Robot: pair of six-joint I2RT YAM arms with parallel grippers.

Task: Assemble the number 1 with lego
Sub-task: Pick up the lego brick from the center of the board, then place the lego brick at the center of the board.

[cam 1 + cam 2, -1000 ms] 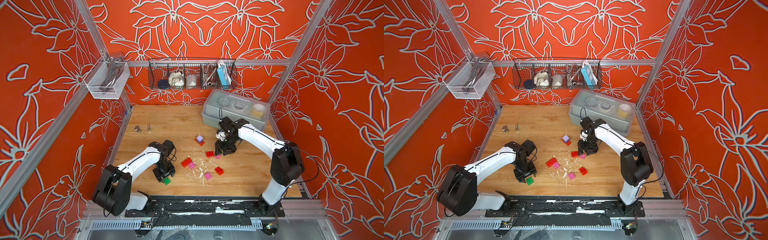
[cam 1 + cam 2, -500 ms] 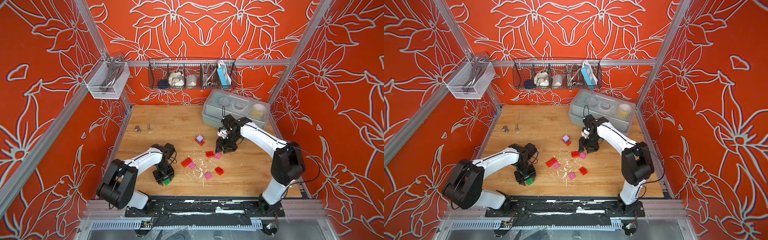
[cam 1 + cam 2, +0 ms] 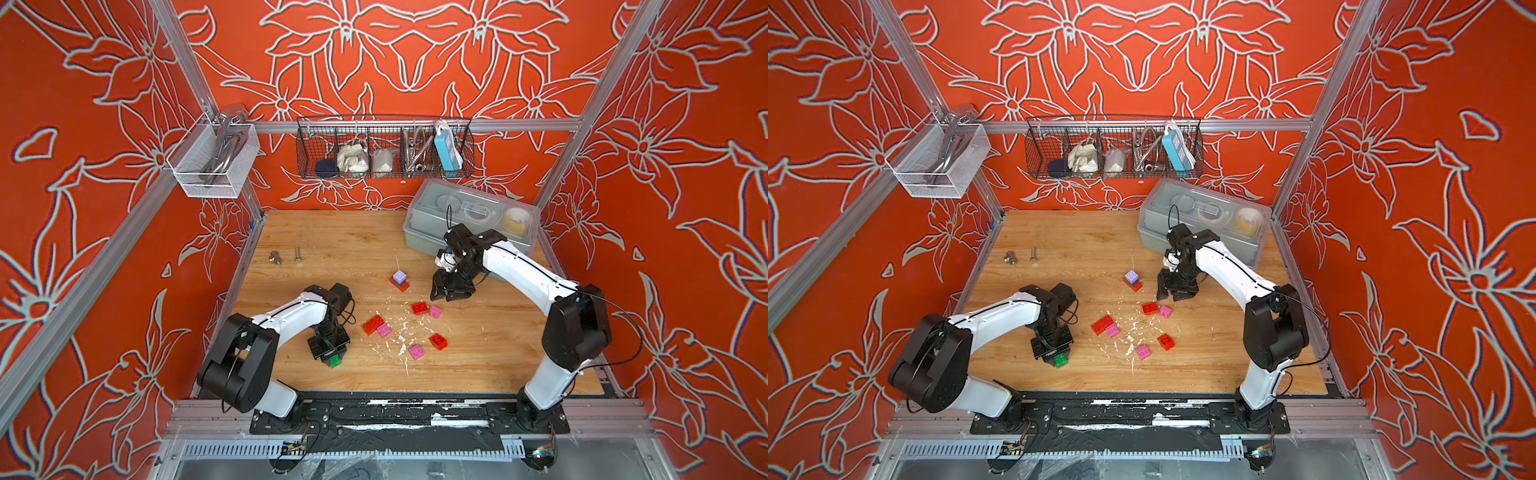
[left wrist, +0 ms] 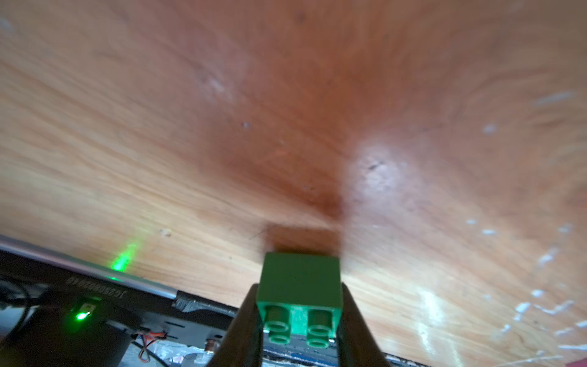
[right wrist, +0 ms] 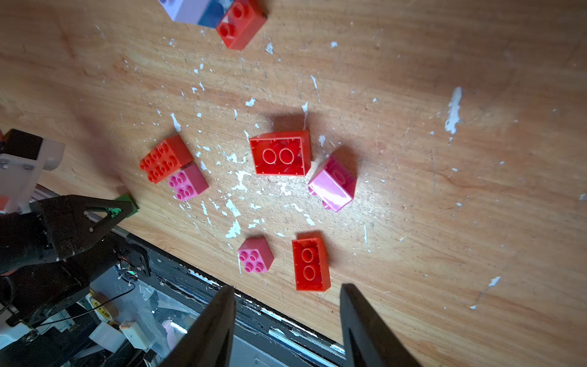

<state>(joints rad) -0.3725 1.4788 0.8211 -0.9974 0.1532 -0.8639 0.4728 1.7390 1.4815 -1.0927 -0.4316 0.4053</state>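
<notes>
A green lego brick point(image 4: 300, 286) sits near the table's front left, also seen in both top views point(image 3: 335, 360) point(image 3: 1060, 360). My left gripper point(image 4: 300, 287) is shut on it, one finger against each side. A small stack with a lilac brick point(image 3: 400, 279) on top of blue and red stands mid-table. My right gripper point(image 3: 451, 295) hangs open just right of that stack, with nothing between its fingers point(image 5: 352, 305). Below it lie loose bricks: a long red one point(image 3: 372, 324) touching a pink one point(image 3: 383, 330), a red one point(image 5: 281, 152) beside a tipped pink one point(image 5: 333, 184), and another pink point(image 5: 255, 255) and red point(image 5: 311, 263).
Two metal bolts point(image 3: 275, 258) lie at the back left. A grey lidded box point(image 3: 469, 220) stands at the back right, close behind the right arm. White flakes point(image 3: 399, 336) litter the wood among the bricks. A black rail point(image 3: 374, 411) runs along the front edge.
The left gripper has come down over the green brick and closed its fingers on it. The right gripper has barely moved and stays open.
</notes>
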